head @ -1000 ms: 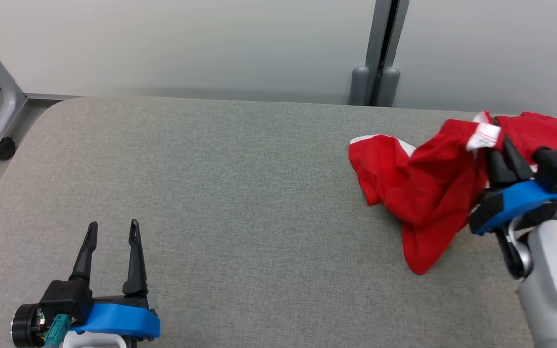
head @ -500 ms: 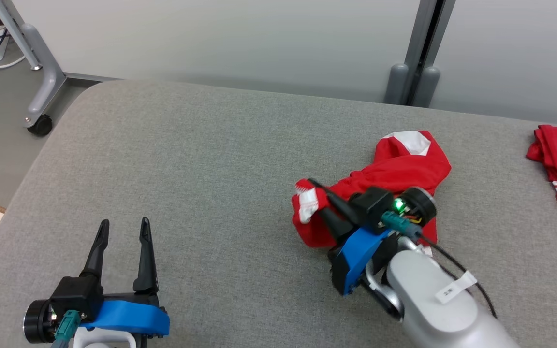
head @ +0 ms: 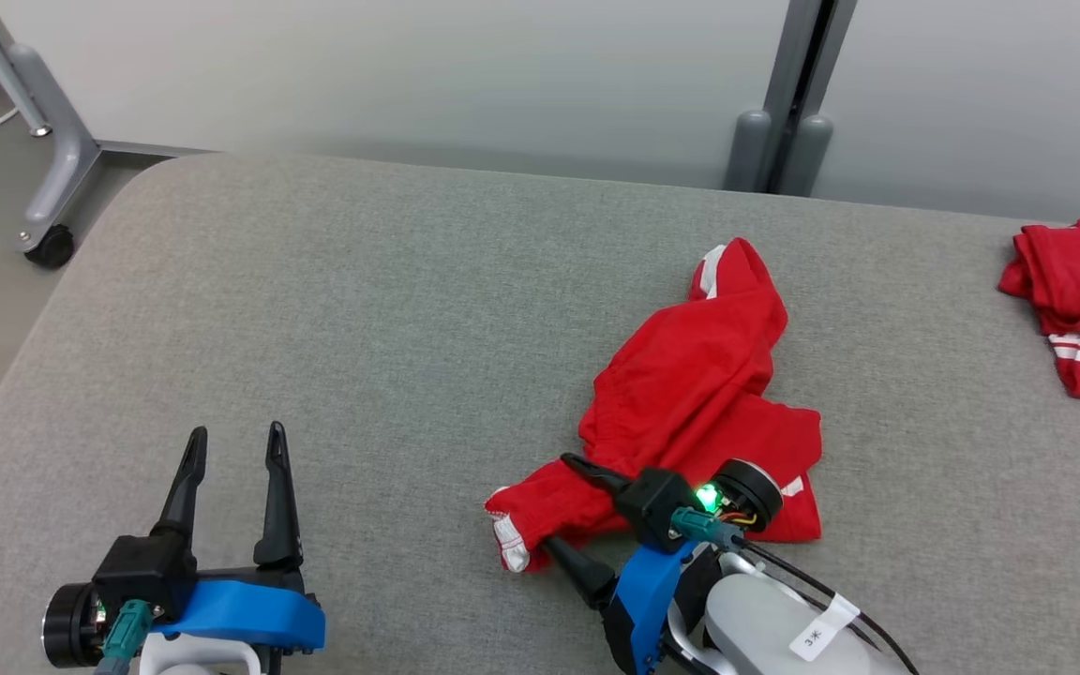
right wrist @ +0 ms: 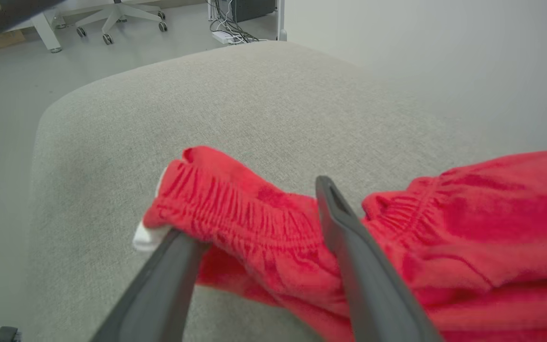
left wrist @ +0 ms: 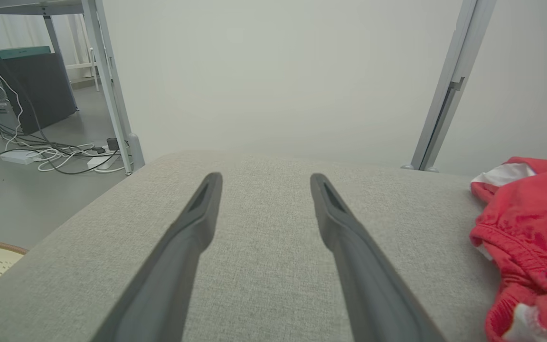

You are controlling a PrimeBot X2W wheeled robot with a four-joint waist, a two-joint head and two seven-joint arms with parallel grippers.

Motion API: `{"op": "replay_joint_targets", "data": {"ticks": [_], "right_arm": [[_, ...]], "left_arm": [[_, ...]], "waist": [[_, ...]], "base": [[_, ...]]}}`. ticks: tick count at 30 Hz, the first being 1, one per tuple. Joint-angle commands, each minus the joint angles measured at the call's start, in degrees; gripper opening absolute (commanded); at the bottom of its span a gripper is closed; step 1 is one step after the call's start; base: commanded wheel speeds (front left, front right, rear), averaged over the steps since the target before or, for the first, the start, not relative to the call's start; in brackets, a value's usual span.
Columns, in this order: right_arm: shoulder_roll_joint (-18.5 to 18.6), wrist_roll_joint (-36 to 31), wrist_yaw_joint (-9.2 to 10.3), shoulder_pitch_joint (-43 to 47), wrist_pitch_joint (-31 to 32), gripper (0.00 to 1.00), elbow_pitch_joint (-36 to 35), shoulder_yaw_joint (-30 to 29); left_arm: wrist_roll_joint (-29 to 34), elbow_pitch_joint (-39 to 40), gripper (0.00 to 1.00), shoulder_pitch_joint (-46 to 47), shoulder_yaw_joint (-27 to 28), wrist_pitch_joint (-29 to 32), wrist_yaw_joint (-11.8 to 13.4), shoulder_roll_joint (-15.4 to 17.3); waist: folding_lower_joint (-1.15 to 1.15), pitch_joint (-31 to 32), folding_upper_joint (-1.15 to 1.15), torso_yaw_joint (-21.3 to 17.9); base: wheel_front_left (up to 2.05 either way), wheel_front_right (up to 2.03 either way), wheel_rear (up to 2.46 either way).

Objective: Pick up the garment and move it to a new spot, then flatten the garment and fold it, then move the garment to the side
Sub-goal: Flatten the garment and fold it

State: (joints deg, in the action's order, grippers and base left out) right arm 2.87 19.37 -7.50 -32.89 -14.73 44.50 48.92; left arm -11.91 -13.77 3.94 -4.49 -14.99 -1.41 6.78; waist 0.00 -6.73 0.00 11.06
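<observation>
Right now I have the right gripper point(head: 557, 502) low over the near part of the grey padded table point(head: 362, 309); its pale forearm point(head: 765, 628) comes up from the bottom of the head view, and the wrist is turned so the 2 fingers point toward the robot's left. The jaws stand wide apart; 1 finger point(head: 596, 472) lies on top of the red garment point(head: 690, 394) and the other point(head: 577, 567) sits on its near side, with the gathered waistband between them. In the right wrist view the cloth drapes loosely over the tip of the left finger and is not pinched.

The garment lies crumpled on the table, right of centre; 1 end with a white stripe stretches away toward the wall. The left gripper point(head: 236, 431) rests at the lower left; its fingers point away from me, spread wide over bare table, well apart from the garment. I also see a second red cloth point(head: 1079, 291) with white stripes near the table's right edge.
</observation>
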Motion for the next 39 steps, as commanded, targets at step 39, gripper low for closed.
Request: {"op": "replay_joint_targets", "data": {"ticks": [39], "right_arm": [[9.6, -8.0, 0.01, 15.7, 3.5, 1.0, -10.3, -25.8]], "left_arm": [[1.5, 1.2, 1.0, -1.4, 1.4, -0.3, -0.7, 0.3]], "waist": [[0.0, 2.1, 0.0, -6.4]], "base": [[0.0, 0.0, 0.0]]}}
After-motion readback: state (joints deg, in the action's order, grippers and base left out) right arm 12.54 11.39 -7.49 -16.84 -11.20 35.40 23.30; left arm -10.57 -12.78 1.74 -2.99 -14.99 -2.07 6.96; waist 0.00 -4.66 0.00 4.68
